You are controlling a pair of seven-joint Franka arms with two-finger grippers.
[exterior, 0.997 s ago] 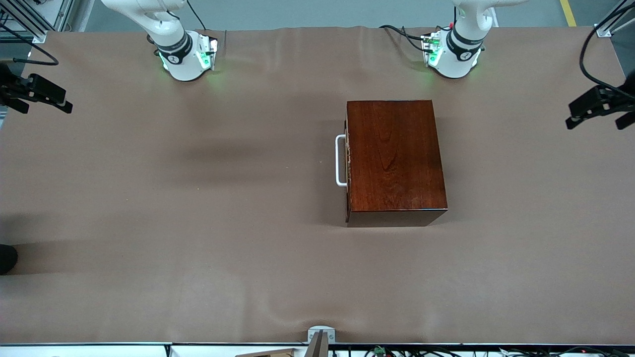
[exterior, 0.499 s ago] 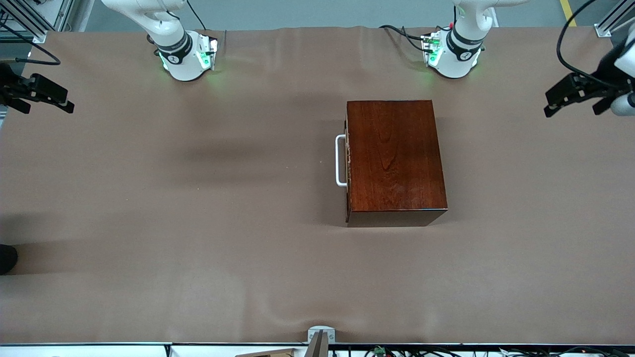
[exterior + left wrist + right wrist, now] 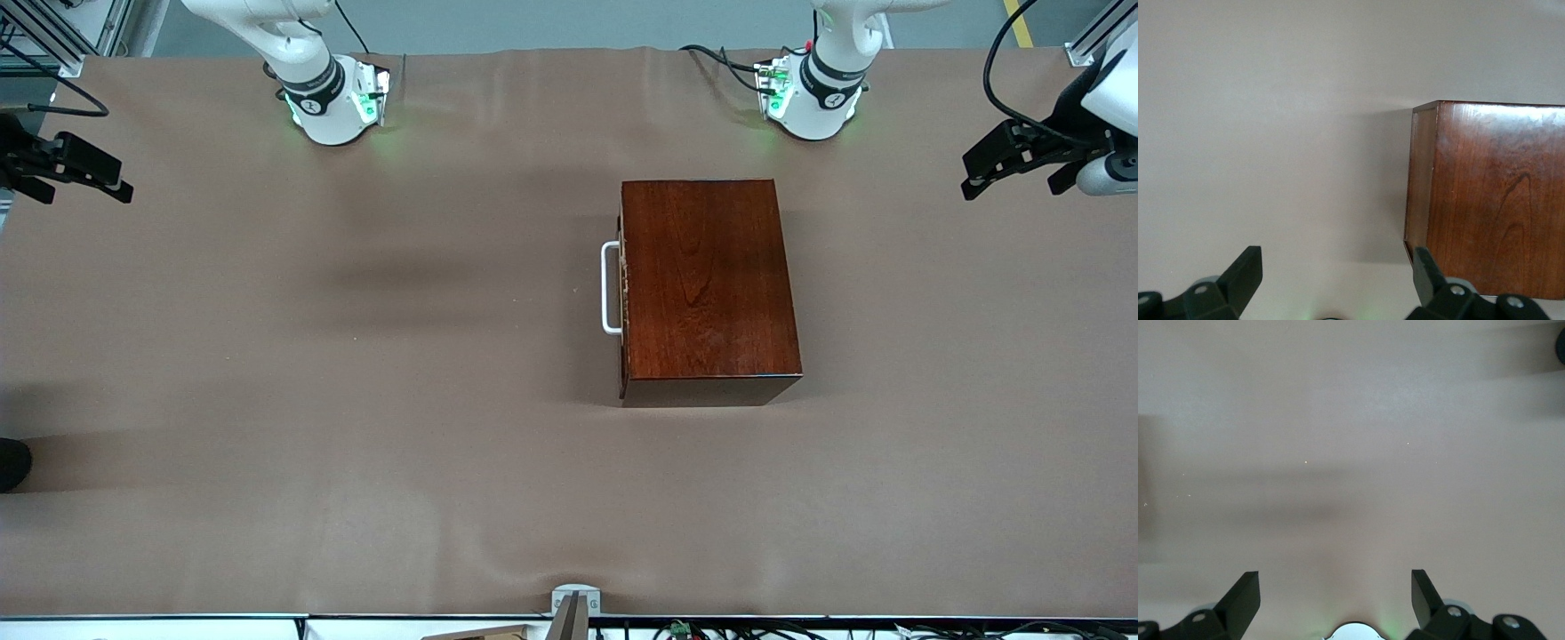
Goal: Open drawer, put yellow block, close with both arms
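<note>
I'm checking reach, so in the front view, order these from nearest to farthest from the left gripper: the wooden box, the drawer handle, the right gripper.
From the left gripper:
1. Wooden box, mid-table, toward the left arm's end.
2. Drawer handle, on the box's face toward the right arm's end.
3. Right gripper, over the right arm's end.

Glossy reddish-brown box [image 3: 707, 284], white handle [image 3: 610, 288], brown table [image 3: 356, 356].

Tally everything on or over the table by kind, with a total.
Wooden box: 1
Drawer with white handle, shut in the box: 1
Claws: 2, left claw and right claw, both open, each over its own end of the table
Yellow block: 0 in view
Total: 4
</note>
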